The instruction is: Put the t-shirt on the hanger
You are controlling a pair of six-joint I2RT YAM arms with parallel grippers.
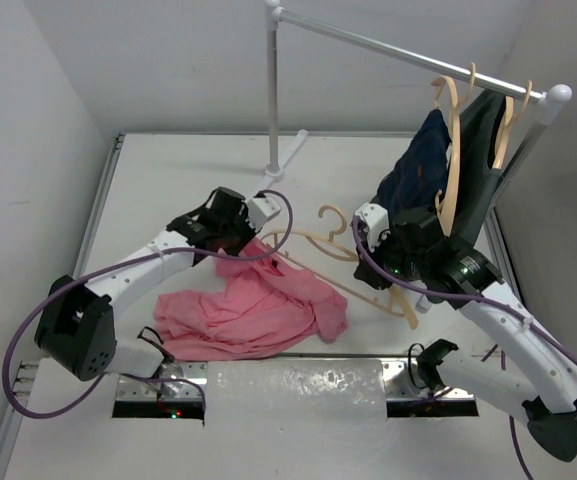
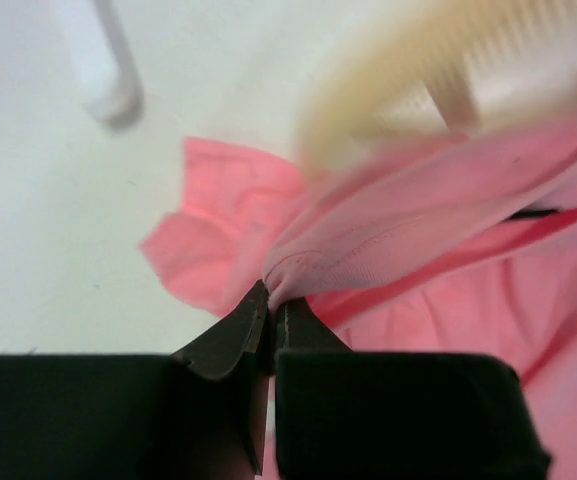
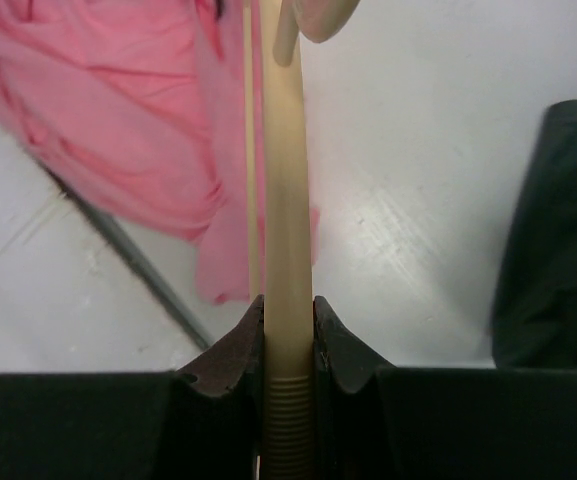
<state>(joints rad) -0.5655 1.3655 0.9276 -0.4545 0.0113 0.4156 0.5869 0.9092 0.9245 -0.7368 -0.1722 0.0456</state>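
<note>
Left gripper [image 2: 270, 308] pinches a fold of the salmon-pink cotton t-shirt [image 1: 248, 310]; right gripper [image 3: 288, 312] clamps the pale wooden hanger [image 3: 288, 200] by its arm. Hold it steady, draw cloth over slowly.

A white worktop [image 1: 168, 190] fills the middle of the top view, evenly lit, with only soft shadows. Plain white walls close it in: a left wall [image 1: 28, 150] slants down the left of the frame and a back wall [image 1: 168, 60] runs across the top. A clothes rail stands at the far edge, its pale upright [image 1: 272, 90] rising from a white foot [image 1: 286, 158] at upper centre. Its metal bar [image 1: 368, 42] slants toward the upper right and ends in a white knob [image 1: 558, 96]. A dark navy garment [image 1: 423, 160] and a black garment [image 1: 483, 170] hang there on wooden hangers [image 1: 452, 150]. At bottom centre a frosted sheet [image 1: 293, 390] lies over a metal strip [image 1: 158, 395].
</note>
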